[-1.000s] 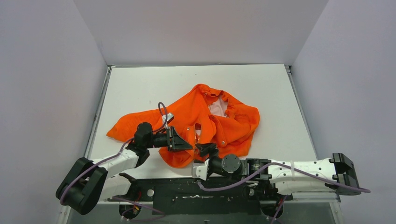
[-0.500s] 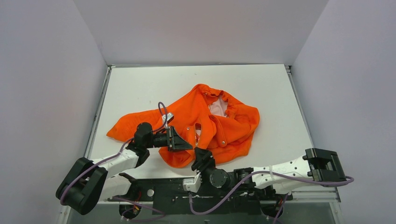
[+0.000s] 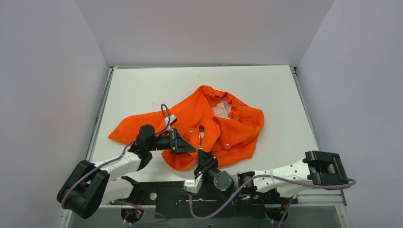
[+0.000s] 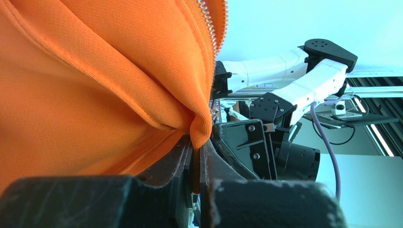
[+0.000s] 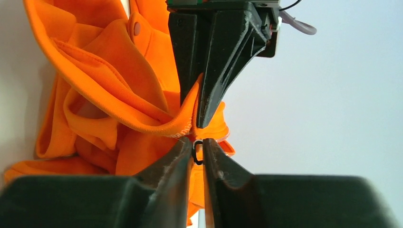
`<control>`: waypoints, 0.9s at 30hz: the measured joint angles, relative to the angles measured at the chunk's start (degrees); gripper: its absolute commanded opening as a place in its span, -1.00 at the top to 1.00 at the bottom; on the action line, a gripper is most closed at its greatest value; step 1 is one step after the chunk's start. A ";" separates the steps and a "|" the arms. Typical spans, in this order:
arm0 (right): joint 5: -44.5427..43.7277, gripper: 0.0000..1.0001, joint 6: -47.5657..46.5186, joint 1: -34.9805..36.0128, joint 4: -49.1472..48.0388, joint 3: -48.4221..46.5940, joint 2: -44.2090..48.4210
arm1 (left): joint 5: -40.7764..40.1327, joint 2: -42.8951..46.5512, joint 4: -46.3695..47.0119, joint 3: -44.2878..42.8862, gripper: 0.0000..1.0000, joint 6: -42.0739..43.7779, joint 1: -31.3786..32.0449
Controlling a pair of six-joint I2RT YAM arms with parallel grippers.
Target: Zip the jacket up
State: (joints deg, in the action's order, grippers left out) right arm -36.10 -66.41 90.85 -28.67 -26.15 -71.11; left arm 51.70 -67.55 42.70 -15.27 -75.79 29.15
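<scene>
one orange jacket [image 3: 216, 124] lies crumpled on one white table [image 3: 142, 90]. of two grippers, the left gripper [image 4: 196, 151] clamps its hem fold and the right gripper [image 5: 197, 146] pinches one black zipper pull [image 5: 196, 154].

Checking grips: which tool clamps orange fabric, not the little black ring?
The left tool, shut on a fold of the bright orange soft fabric jacket; the right tool pinches the small black ring instead.

- White table [image 3: 142, 90], matte.
- Plain pale grey back wall [image 3: 204, 28], left wall [image 3: 47, 85] and right wall [image 3: 356, 71] box it in.
- Light even, shadows soft.
</scene>
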 measured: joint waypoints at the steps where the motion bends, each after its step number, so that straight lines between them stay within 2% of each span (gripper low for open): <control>1: -0.13 0.97 0.07 0.00 -0.04 0.00 0.13 | 0.00 0.00 0.00 0.00 1.00 0.02 0.00; 6: -0.39 1.00 2.01 0.04 0.83 -0.04 2.34 | 0.00 0.00 0.00 0.00 1.00 0.02 0.00; 12: 3.19 1.00 8.55 -1.33 7.85 -1.57 6.56 | 0.02 0.00 0.00 0.00 1.00 0.04 0.00; 18: 12.92 1.00 19.17 -8.50 16.13 -5.90 10.60 | -0.04 0.00 0.07 0.00 1.00 0.28 0.00; 27: 26.93 1.00 32.41 -19.45 20.76 -7.58 11.74 | -0.07 0.00 -0.04 0.00 1.00 1.60 0.00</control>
State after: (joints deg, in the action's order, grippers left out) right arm -9.17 -34.00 71.40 -7.90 -33.74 -59.37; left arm 51.64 -67.55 42.65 -15.27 -74.19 29.15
